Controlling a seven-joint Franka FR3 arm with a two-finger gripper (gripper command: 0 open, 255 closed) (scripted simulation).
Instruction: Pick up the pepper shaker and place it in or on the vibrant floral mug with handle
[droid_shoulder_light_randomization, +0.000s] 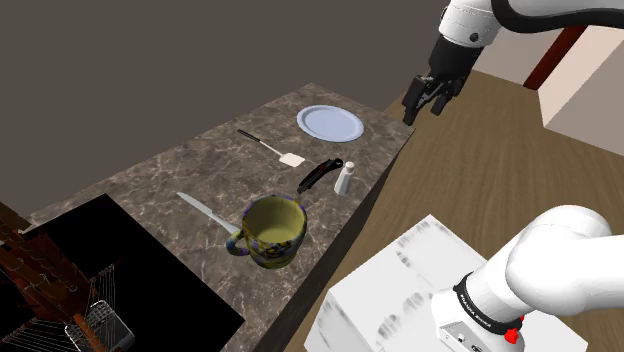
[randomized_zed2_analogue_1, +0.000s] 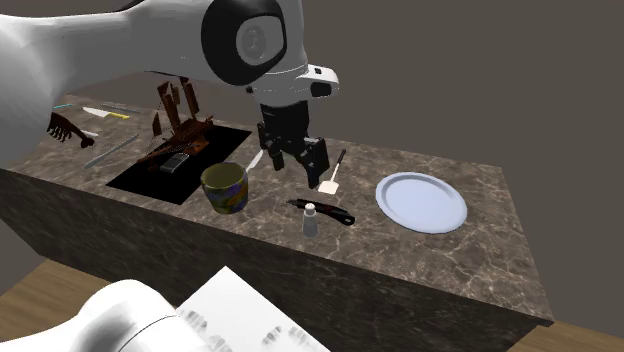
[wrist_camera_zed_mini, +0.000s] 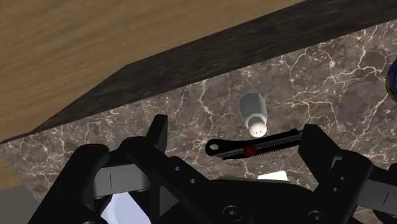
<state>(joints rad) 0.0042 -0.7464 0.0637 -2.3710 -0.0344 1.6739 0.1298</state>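
Hovering well above the dark marble countertop (droid_shoulder_light_randomization: 200, 170), my pincer (droid_shoulder_light_randomization: 423, 108) hangs spread and empty, its two black fingers (wrist_camera_zed_mini: 159, 132) standing wide apart with nothing touching them. In the wrist view the pepper shaker (wrist_camera_zed_mini: 254, 114) shows between the fingers, far below them. It is small and pale with a white cap, and it stands upright close to the countertop's edge on the stand's side. A black-handled tool (droid_shoulder_light_randomization: 320, 173) with a red dot lies just beside it, further in from that edge. The mug (droid_shoulder_light_randomization: 272, 230), purple and yellow outside and yellow-green inside, stands upright along the same edge, near the flat black panel. A pale blue plate (droid_shoulder_light_randomization: 330, 123) rests near the countertop's corner on the shaker's other side. A white spatula (droid_shoulder_light_randomization: 272, 148) lies towards the far edge and a knife (droid_shoulder_light_randomization: 208, 213) lies next to the mug.
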